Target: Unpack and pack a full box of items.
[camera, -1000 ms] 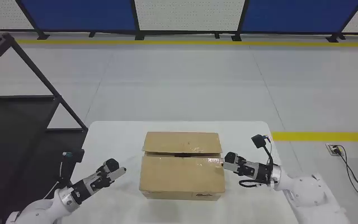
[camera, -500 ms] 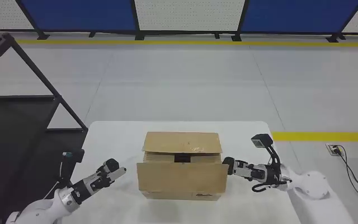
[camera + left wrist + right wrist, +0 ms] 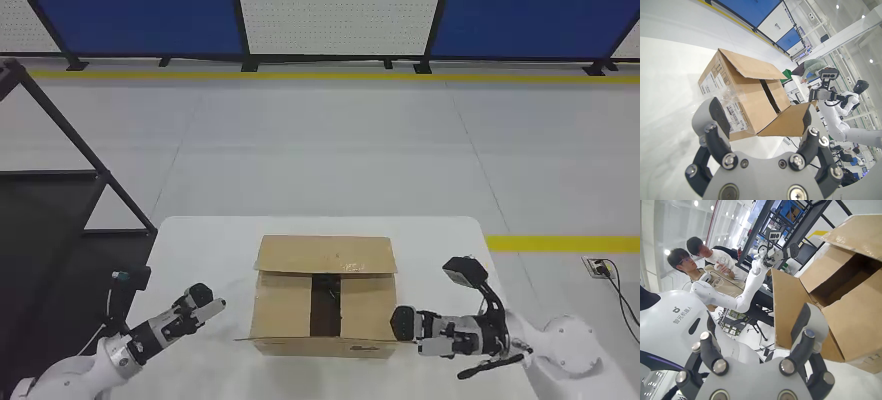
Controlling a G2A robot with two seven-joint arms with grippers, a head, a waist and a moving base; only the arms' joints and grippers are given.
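The brown cardboard box [image 3: 300,310] stands in the middle of the white table [image 3: 200,250]. Its near flap [image 3: 783,125] sticks out toward the table's front. The far flap [image 3: 325,255] still lies over the top. Two inner flaps lie flat with a dark slit [image 3: 325,300] between them. My right gripper [image 3: 397,322] is at the box's front right corner, open, and the near flap's [image 3: 785,306] side edge rests against one finger [image 3: 800,321]. My left gripper [image 3: 212,303] hangs open a little left of the box [image 3: 753,89], with nothing in it.
A black metal rack [image 3: 50,200] stands off the table's left side. Bare table surface lies left and right of the box. The table's front edge runs close under both arms.
The near flap has swung up from shut and over toward the table's front. My right gripper moved with it from the box's right side down to the front corner. The left arm stayed still.
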